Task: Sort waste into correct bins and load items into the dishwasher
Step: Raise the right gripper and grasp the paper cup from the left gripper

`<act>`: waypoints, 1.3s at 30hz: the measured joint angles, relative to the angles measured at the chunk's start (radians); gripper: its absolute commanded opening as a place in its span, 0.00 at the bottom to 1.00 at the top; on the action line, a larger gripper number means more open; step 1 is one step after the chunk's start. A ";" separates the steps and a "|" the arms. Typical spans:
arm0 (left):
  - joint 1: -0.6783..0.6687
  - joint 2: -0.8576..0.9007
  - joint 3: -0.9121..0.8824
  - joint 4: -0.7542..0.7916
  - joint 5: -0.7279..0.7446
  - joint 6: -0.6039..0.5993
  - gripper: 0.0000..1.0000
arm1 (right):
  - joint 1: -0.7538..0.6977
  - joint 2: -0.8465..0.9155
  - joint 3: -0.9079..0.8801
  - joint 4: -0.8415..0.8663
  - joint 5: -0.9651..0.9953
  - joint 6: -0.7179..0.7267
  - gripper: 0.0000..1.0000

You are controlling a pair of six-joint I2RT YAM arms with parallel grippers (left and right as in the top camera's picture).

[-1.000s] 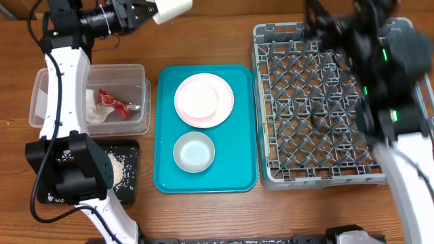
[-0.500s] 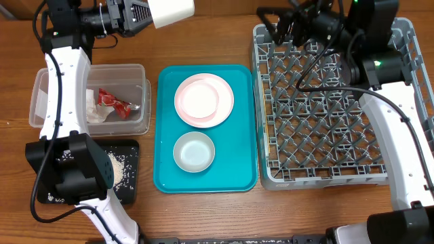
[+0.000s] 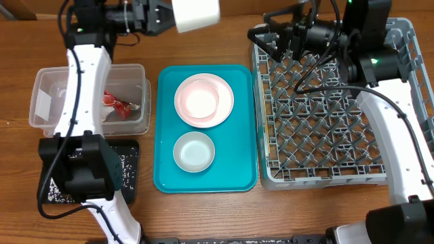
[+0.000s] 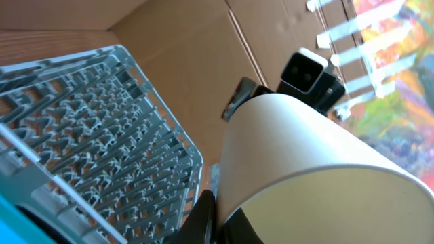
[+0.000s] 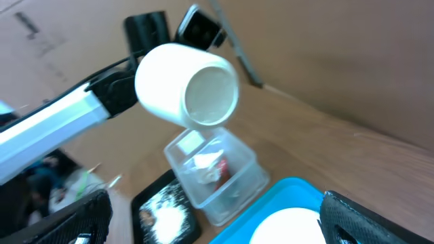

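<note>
No readable text, brand, number or sign anywhere. Only a white label (image 3: 42, 103) on the left wall of the clear plastic tub (image 3: 129, 70), too small to make out.

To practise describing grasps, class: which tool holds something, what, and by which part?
The left tool grips the white cup by its rim at the open end, base pointing away. The right tool is open and empty.

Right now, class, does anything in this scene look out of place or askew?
The white cup stands out: the left gripper holds it in mid-air on its side, base toward the open right gripper at the dish rack's corner. Nothing looks damaged.
</note>
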 measured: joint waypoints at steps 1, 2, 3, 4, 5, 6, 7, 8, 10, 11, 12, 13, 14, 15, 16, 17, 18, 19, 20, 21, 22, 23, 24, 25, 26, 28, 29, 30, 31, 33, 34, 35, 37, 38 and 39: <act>-0.010 0.000 0.000 0.006 0.000 0.000 0.04 | 0.000 0.008 0.000 0.006 -0.014 -0.001 1.00; -0.022 0.000 0.000 0.009 0.000 0.000 0.04 | 0.000 0.015 0.000 0.013 -0.024 -0.001 1.00; -0.033 0.000 0.000 0.012 0.002 0.000 0.04 | 0.000 0.022 0.000 0.023 -0.032 -0.003 1.00; -0.043 0.000 0.000 0.015 0.002 0.000 0.04 | 0.000 0.027 0.000 0.036 -0.042 -0.004 1.00; -0.054 0.000 0.000 0.018 0.003 0.000 0.04 | 0.000 0.032 0.000 0.054 -0.052 -0.005 1.00; -0.064 0.000 0.000 0.021 0.003 0.000 0.04 | 0.000 0.035 0.000 0.075 -0.064 -0.004 1.00; -0.074 0.000 0.000 0.022 0.002 0.000 0.04 | 0.000 0.036 0.000 0.091 -0.078 -0.006 1.00; -0.084 0.000 0.000 0.023 0.002 0.000 0.04 | 0.000 0.036 0.000 0.111 -0.090 -0.005 1.00; -0.100 0.000 0.000 0.022 0.002 0.003 0.04 | 0.000 0.036 0.000 0.135 -0.106 -0.003 1.00; -0.107 0.000 0.000 0.023 0.002 0.004 0.04 | 0.001 0.037 0.000 0.144 -0.114 -0.001 1.00; -0.113 0.000 0.000 0.023 0.002 0.008 0.04 | 0.001 0.037 0.000 0.150 -0.119 0.000 1.00; -0.119 0.000 0.000 0.023 0.002 0.012 0.04 | 0.002 0.038 0.000 0.151 -0.124 0.004 1.00; -0.123 0.000 0.000 0.023 0.002 0.016 0.04 | 0.002 0.039 0.000 0.153 -0.131 0.004 1.00; -0.126 0.000 0.000 0.023 0.002 0.019 0.04 | 0.003 0.041 0.000 0.159 -0.139 0.005 1.00; -0.128 0.000 0.000 0.023 0.002 0.021 0.04 | 0.005 0.044 0.000 0.165 -0.149 0.006 1.00; -0.129 0.000 0.000 0.023 0.002 0.022 0.04 | 0.007 0.048 0.000 0.172 -0.160 0.008 1.00; -0.130 0.000 0.000 0.023 0.002 0.022 0.04 | 0.010 0.051 0.000 0.180 -0.174 0.007 1.00; -0.131 0.000 0.000 0.023 0.002 0.023 0.04 | 0.014 0.054 0.000 0.190 -0.186 0.008 1.00; -0.131 0.000 0.000 0.023 0.002 0.022 0.04 | 0.019 0.057 0.000 0.196 -0.198 0.008 1.00; -0.131 0.000 0.000 0.023 0.005 0.023 0.04 | 0.024 0.059 0.000 0.206 -0.203 0.008 1.00; -0.131 0.000 0.000 0.023 0.008 0.023 0.04 | 0.027 0.060 0.000 0.209 -0.206 0.008 1.00; -0.131 0.000 0.000 0.024 0.009 0.023 0.04 | 0.029 0.060 0.000 0.215 -0.207 0.008 1.00; -0.131 0.000 0.001 0.026 0.009 0.023 0.04 | 0.030 0.061 0.000 0.222 -0.208 0.008 1.00; -0.131 0.000 0.002 0.026 0.009 0.023 0.04 | 0.031 0.063 0.000 0.228 -0.209 0.008 1.00; -0.131 0.000 0.002 0.026 0.009 0.023 0.04 | 0.032 0.065 0.000 0.232 -0.210 0.008 1.00; -0.131 0.000 0.002 0.026 0.009 0.023 0.04 | 0.036 0.069 0.000 0.239 -0.210 0.008 1.00; -0.132 0.000 0.002 0.025 0.009 0.023 0.04 | 0.038 0.071 0.000 0.246 -0.210 0.008 1.00; -0.133 0.000 0.002 0.025 0.009 0.023 0.04 | 0.040 0.073 0.000 0.249 -0.210 0.008 1.00; -0.134 0.000 0.002 0.025 0.009 0.023 0.04 | 0.043 0.073 0.000 0.256 -0.210 0.008 1.00; -0.139 0.000 0.002 0.025 0.009 0.022 0.04 | 0.048 0.074 0.000 0.264 -0.204 0.008 1.00; -0.143 0.000 0.002 0.025 0.009 0.022 0.04 | 0.049 0.074 0.000 0.266 -0.200 0.008 1.00; -0.146 0.000 0.002 0.025 0.009 0.022 0.04 | 0.050 0.074 0.000 0.269 -0.197 0.008 1.00; -0.154 0.000 0.002 0.024 0.009 0.022 0.04 | 0.056 0.074 0.000 0.274 -0.186 0.008 1.00; -0.158 0.000 0.002 0.024 0.008 0.022 0.04 | 0.060 0.074 0.000 0.274 -0.175 0.008 1.00; -0.158 0.000 0.002 0.025 0.009 0.022 0.04 | 0.062 0.074 0.000 0.274 -0.171 0.008 1.00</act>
